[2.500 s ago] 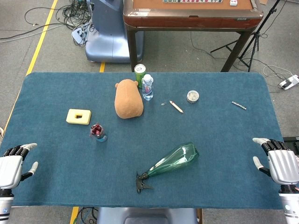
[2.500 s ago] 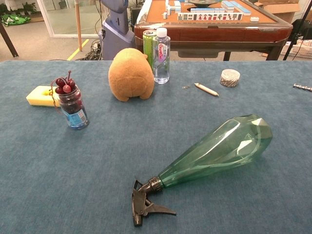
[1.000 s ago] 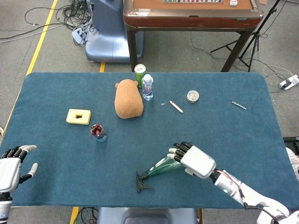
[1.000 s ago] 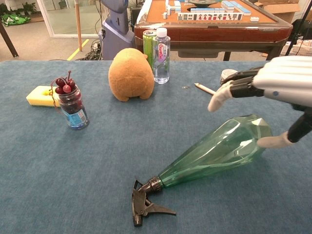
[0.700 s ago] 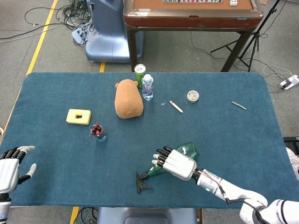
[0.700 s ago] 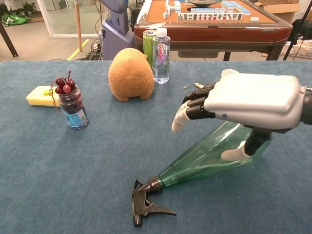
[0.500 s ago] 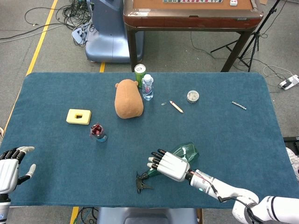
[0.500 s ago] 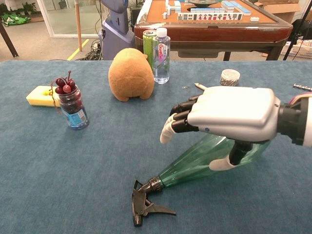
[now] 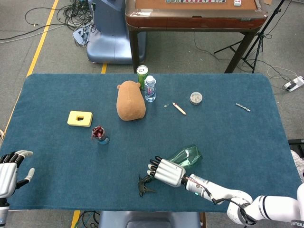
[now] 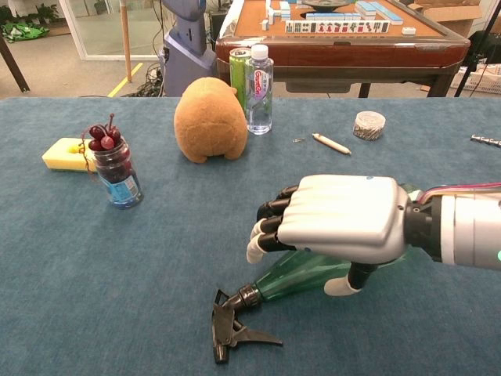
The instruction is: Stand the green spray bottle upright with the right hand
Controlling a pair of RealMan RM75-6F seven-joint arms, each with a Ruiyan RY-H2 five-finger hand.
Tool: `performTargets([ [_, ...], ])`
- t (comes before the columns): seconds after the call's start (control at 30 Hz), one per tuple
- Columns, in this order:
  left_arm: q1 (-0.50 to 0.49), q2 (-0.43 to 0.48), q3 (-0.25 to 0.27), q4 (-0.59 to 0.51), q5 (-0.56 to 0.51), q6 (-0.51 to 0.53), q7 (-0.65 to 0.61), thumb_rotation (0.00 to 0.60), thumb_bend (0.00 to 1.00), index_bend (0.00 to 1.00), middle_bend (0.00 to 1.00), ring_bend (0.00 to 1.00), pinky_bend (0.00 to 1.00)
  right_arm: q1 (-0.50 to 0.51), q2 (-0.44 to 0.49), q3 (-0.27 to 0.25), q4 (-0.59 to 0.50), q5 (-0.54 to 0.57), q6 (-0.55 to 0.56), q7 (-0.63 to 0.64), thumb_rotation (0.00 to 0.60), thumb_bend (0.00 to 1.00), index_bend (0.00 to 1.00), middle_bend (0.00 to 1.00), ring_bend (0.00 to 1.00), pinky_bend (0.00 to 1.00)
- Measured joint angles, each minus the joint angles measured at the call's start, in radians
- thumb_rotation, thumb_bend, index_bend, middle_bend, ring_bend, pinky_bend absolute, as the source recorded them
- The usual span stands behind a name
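Note:
The green spray bottle [image 9: 190,155] [image 10: 291,276] lies on its side on the blue table [image 9: 228,137]. Its black trigger nozzle [image 9: 144,185] [image 10: 229,325] points toward the front edge, and its wide base points back right. My right hand [image 9: 166,171] [image 10: 337,218] hovers low over the bottle's narrow half. The fingers [image 10: 266,227] arch across it, bent but apart, and the thumb [image 10: 342,286] is down on its near side. No firm grip shows. My left hand [image 9: 9,171] hangs open at the front left edge, in the head view only.
A brown plush [image 9: 130,100] [image 10: 210,119], green can [image 9: 142,73] and water bottle [image 9: 150,88] stand at the back centre. A cherry jar [image 9: 99,135] and yellow block [image 9: 80,118] sit left. A pen [image 9: 179,108], round tin [image 9: 195,98] and metal bit [image 9: 242,107] lie back right.
My right hand came in from the right edge, slid left along the bottle toward its neck and sank lower over it. The bottle has not moved. The left hand stayed almost still.

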Motion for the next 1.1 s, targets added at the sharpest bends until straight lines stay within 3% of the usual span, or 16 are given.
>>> performTargets([
  [0.27,0.002,0.002,0.002,0.004,0.003,0.000,-0.007,0.600,0.34,0.33,0.31,0.26,0.25,0.016,-0.037,0.000,0.040,0.070,-0.021,-0.076,0.600,0.20,0.24,0.23,0.13,0.23],
  [0.5,0.004,0.003,0.003,0.007,0.001,-0.003,-0.010,0.600,0.34,0.34,0.31,0.26,0.25,0.025,-0.067,-0.005,0.075,0.113,-0.013,-0.107,0.600,0.33,0.43,0.31,0.14,0.23],
  [0.63,0.006,0.004,0.003,0.007,0.000,-0.002,-0.011,0.600,0.34,0.35,0.31,0.26,0.25,0.019,-0.074,-0.001,0.087,0.124,0.023,-0.106,0.600,0.38,0.48,0.35,0.18,0.23],
  [0.87,0.002,0.003,0.002,0.004,0.006,-0.005,-0.008,0.600,0.34,0.35,0.31,0.26,0.25,-0.009,-0.065,0.029,0.097,0.151,0.131,-0.029,0.600,0.41,0.54,0.39,0.23,0.23],
  [1.1,-0.002,0.001,0.001,0.001,0.010,-0.009,-0.006,0.600,0.34,0.35,0.31,0.26,0.25,-0.060,-0.030,0.076,0.081,0.205,0.240,0.153,0.600,0.41,0.56,0.40,0.25,0.23],
])
